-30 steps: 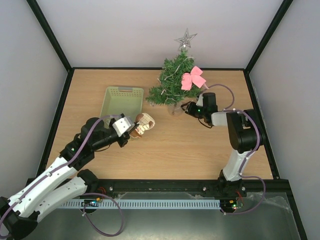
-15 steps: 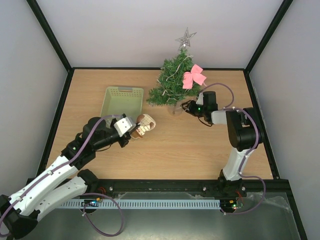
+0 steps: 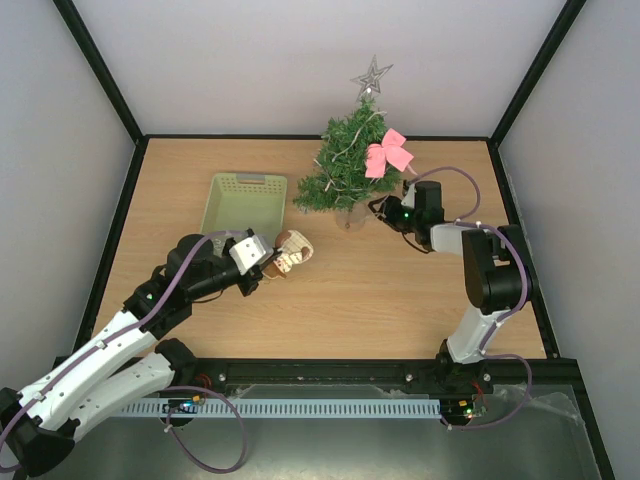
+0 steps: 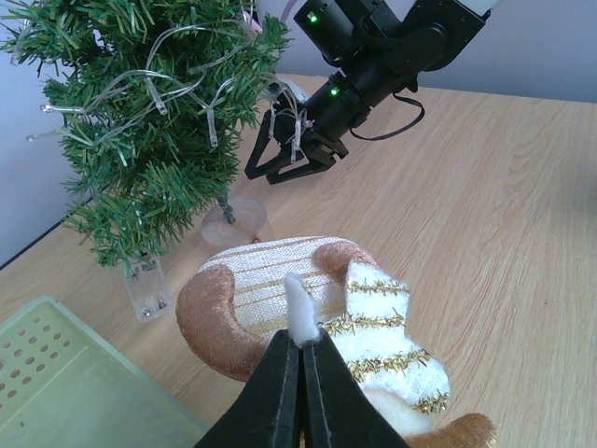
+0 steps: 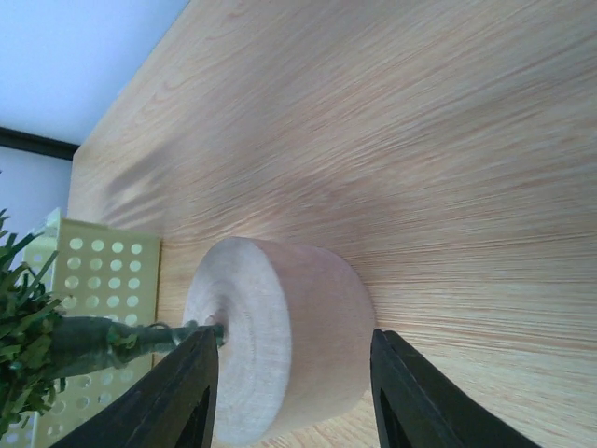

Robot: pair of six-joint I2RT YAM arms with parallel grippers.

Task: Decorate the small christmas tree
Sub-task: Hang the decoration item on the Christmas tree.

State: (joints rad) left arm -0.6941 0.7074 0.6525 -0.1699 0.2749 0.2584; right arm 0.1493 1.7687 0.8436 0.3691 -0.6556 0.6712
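Since a second ago my right gripper (image 3: 381, 209) has drawn a little back and to the right, low beside the small christmas tree (image 3: 345, 165). Its jaws stand apart, with the tree's wooden base (image 5: 280, 355) framed between the two fingers; I cannot tell whether they touch it. That tree stands upright at the back of the bench (image 3: 380, 290), just right of the pale green basket (image 3: 244, 205). My left gripper (image 4: 300, 350) is pinched tight on the white loop of a plush ornament (image 4: 280, 289), in front and to the left of the tree.

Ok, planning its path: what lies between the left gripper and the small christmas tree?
In the left wrist view, only the plush ornament the left gripper holds, then bare table up to the small christmas tree.
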